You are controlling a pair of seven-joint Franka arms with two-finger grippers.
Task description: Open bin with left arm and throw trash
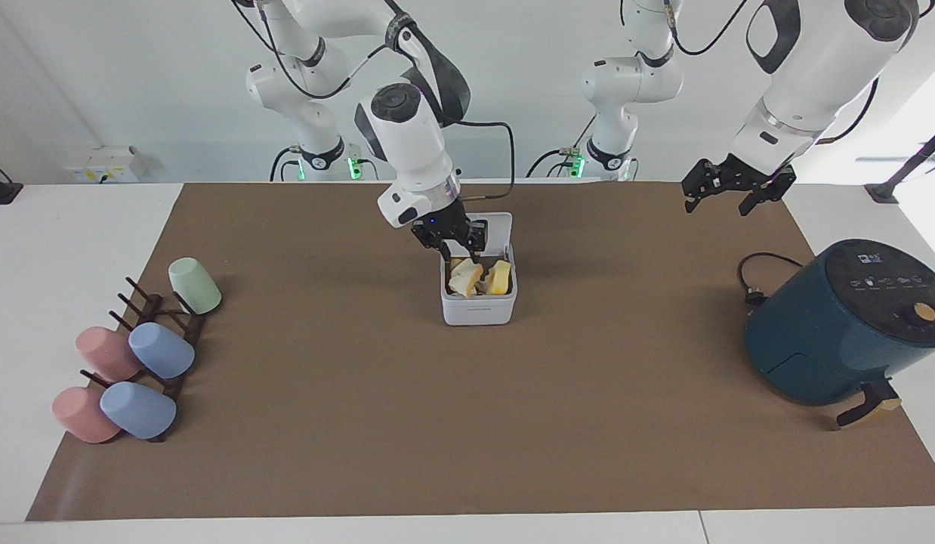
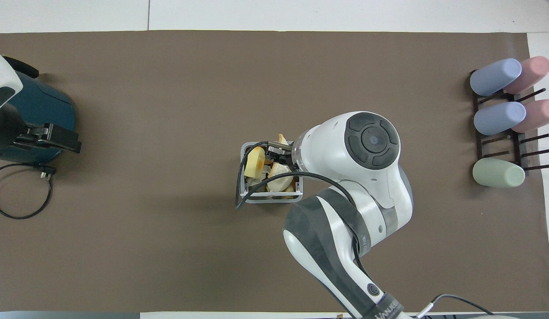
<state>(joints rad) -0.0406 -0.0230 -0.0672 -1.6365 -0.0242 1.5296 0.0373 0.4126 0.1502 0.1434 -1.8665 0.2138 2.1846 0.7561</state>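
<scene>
Five pastel cups lie on one dark peg rack (image 1: 162, 344): two pink cups (image 1: 105, 353), two blue cups (image 1: 162, 350) and one green cup (image 1: 195, 285), the green one at the rack's end nearest the robots. One white bin (image 1: 479, 302) holds several food scraps (image 1: 479, 277), too jumbled to count surely. There is one teal air fryer (image 1: 845, 325) and two robot arms, each with one gripper.

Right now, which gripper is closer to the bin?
Right. The right gripper is open just above the bin, over the trash inside. The left gripper hangs raised toward the left arm's end, near the air fryer.
</scene>
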